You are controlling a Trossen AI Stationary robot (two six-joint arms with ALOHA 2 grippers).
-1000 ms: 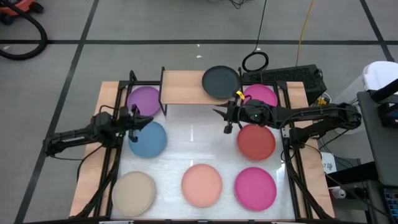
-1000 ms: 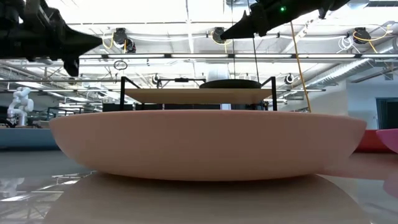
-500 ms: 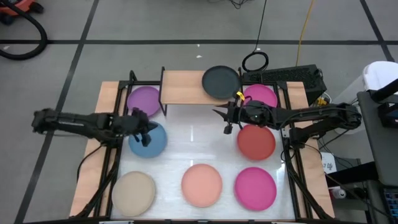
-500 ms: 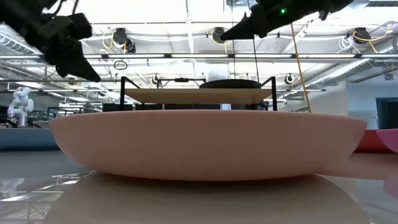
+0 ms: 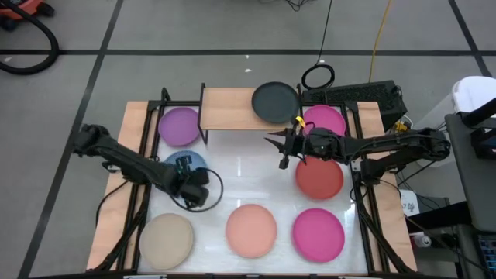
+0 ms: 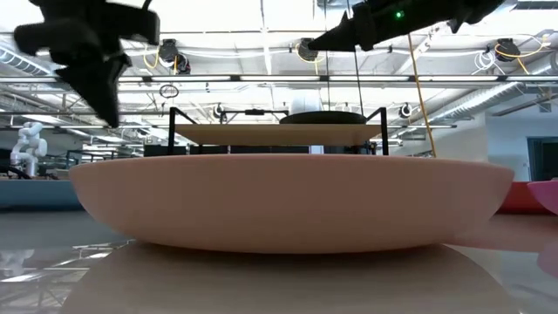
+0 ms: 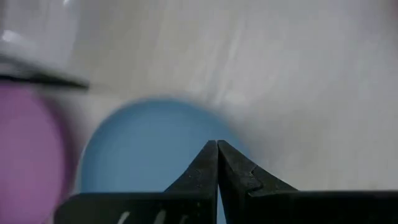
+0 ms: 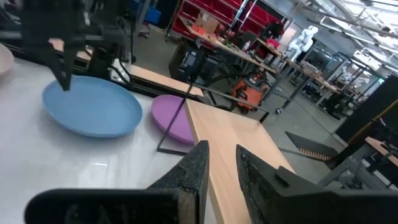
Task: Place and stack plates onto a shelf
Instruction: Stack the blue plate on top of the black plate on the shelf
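Several round plates lie flat on the white table (image 5: 240, 167). The black plate (image 5: 275, 102) rests on the right end of the light-wood shelf (image 5: 229, 108) at the far edge. My left gripper (image 5: 191, 188) is shut and points down over the near right part of the blue plate (image 7: 149, 146). In the left wrist view its tips (image 7: 217, 146) meet above the blue surface, and I see no touch. My right gripper (image 5: 277, 151) is open in mid-air between the shelf and the red plate (image 5: 319, 177), its fingers pointing toward the table's left.
The purple plate (image 5: 180, 124) lies left of the shelf and a magenta plate (image 5: 324, 120) lies right of it. Beige (image 5: 166, 239), salmon (image 5: 251, 230) and magenta (image 5: 318, 235) plates line the near edge. Black frame rails run along both table sides. The shelf's left half is bare wood.
My left arm has swung out over the table. Its gripper has moved from the blue plate's far left side toward the near edge and the right, and has tipped from level to pointing down. The plates have stayed where they were.
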